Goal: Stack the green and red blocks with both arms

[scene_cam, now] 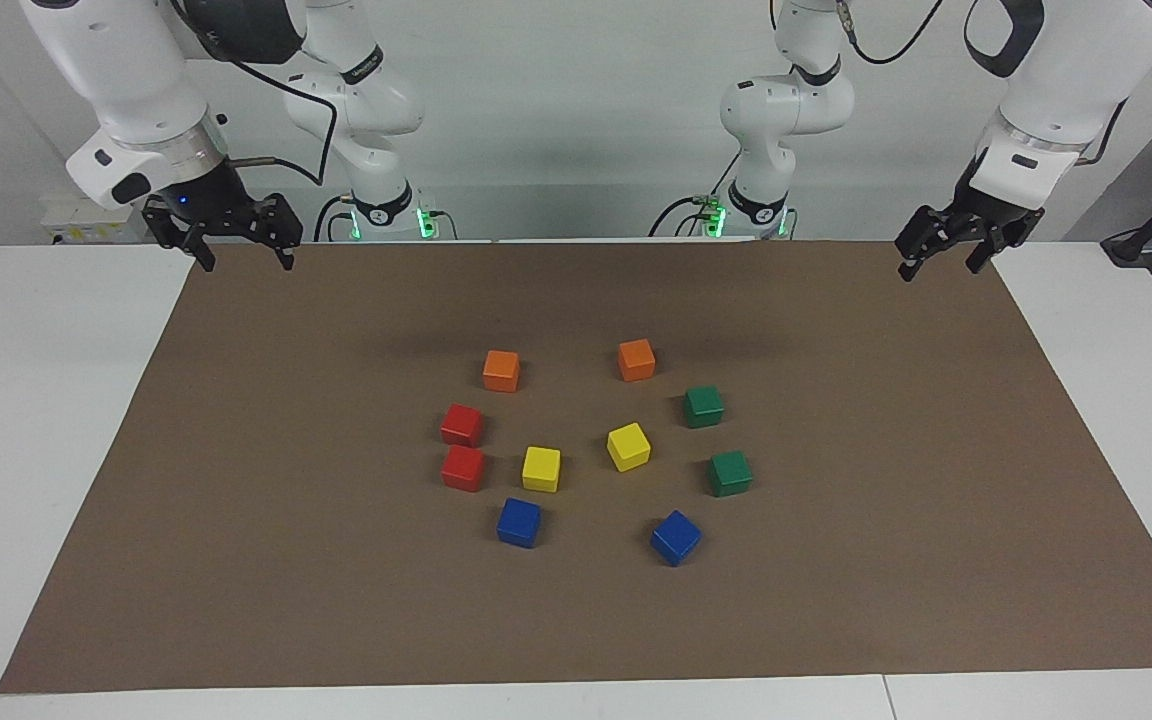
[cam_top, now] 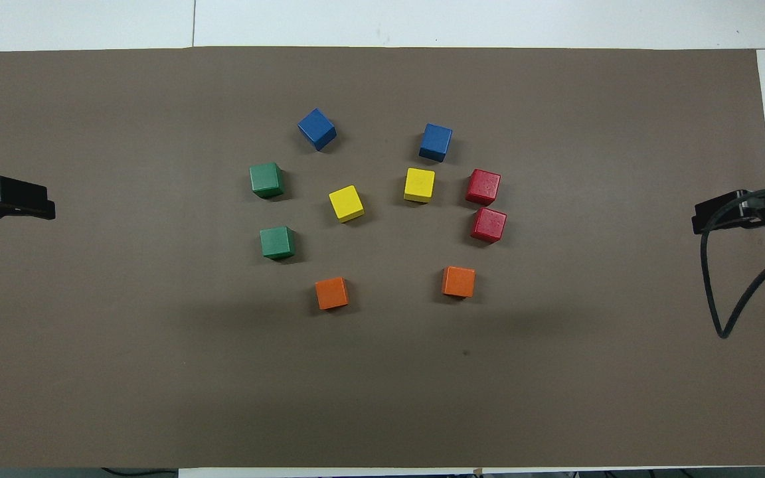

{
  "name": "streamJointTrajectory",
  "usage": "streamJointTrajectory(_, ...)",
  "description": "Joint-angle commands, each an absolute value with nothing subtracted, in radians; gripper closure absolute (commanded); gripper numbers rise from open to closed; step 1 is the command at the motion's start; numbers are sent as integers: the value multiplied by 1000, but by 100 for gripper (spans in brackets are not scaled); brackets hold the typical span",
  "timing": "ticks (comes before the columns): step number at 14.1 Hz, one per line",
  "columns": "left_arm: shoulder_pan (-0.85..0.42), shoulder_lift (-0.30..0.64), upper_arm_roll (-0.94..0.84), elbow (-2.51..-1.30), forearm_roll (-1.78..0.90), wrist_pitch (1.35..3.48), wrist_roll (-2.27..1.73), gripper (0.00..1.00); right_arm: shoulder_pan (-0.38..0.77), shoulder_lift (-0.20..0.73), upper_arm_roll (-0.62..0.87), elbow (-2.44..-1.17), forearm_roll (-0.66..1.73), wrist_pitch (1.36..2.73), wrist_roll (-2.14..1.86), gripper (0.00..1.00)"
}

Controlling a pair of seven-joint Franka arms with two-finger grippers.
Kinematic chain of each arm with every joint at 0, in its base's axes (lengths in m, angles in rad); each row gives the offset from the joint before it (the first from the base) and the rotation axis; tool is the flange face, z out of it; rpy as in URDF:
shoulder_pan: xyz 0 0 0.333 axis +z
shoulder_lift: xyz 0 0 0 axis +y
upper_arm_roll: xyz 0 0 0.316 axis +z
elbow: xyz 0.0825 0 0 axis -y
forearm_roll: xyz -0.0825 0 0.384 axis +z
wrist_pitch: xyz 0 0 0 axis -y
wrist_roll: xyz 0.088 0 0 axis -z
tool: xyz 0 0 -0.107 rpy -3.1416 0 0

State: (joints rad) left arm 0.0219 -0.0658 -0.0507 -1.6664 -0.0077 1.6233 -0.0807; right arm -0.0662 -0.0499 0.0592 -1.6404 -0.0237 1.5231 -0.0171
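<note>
Brown mat (scene_cam: 236, 560) mid-frame: red blocks (scene_cam: 462, 446) and green blocks (scene_cam: 716, 440) sit centre, well apart from left gripper (scene_cam: 946, 258) upper right and right gripper (scene_cam: 244, 252) upper left, both spread, empty.

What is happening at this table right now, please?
Nothing is being handled yet. Both arms wait raised over the mat's left and right edges: the left hand and right hand are open and hold nothing. Two green blocks and two red blocks sit unstacked among orange, yellow and blue cubes.

both arms (scene_cam: 126, 110) cut off by frame top.
</note>
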Motion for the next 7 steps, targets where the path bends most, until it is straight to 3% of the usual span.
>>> streamJointTrajectory(1, 21, -63, -52, -1649, -2, 1615, -74, 0, -68, -67, 64, -1667, -44, 1545, -21, 1)
streamJointTrajectory(7, 21, -66, -54, -1660, -2, 1628, -83, 0, -66, -67, 64, -1669, -41, 1543, -15, 0)
